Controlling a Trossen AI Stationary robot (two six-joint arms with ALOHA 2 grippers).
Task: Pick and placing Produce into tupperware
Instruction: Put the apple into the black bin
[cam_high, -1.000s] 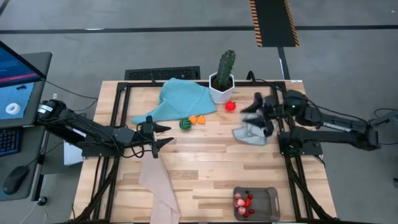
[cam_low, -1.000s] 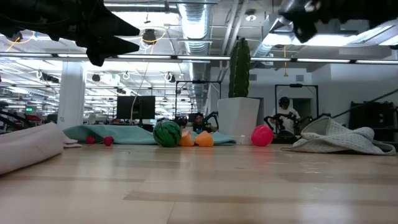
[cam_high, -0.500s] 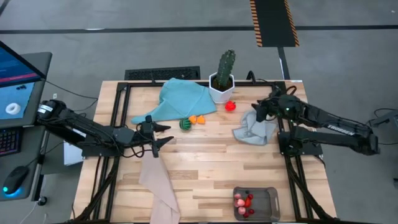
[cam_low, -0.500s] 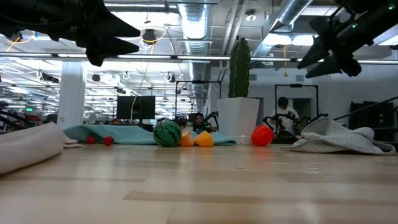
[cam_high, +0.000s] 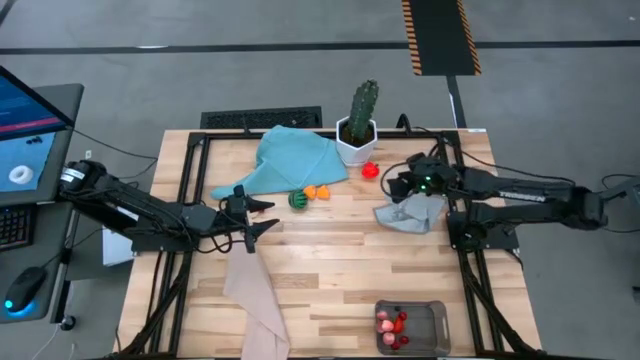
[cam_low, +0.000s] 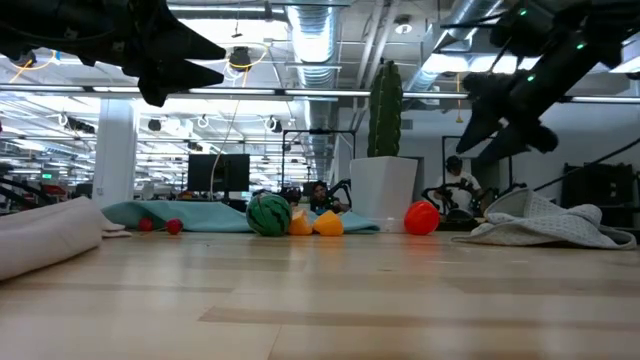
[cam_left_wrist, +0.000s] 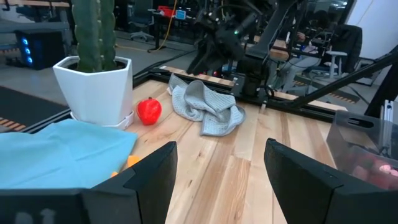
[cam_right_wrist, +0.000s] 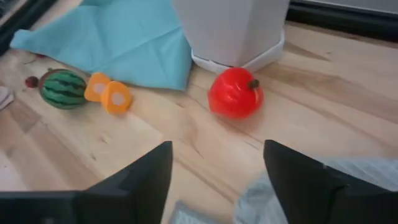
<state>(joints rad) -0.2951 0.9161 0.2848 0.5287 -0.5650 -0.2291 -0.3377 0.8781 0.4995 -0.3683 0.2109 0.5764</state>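
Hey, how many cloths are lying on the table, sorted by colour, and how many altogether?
teal cloth: 1
grey cloth: 1
beige cloth: 1
Total: 3

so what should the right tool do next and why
Probably ease forward and down onto the red fruit. The right tool hangs open above the grey cloth, and its wrist view shows the fruit lying free on the wood just ahead between its fingers, beside the white pot. The tupperware already holds some produce, so this piece looks like the next pick.
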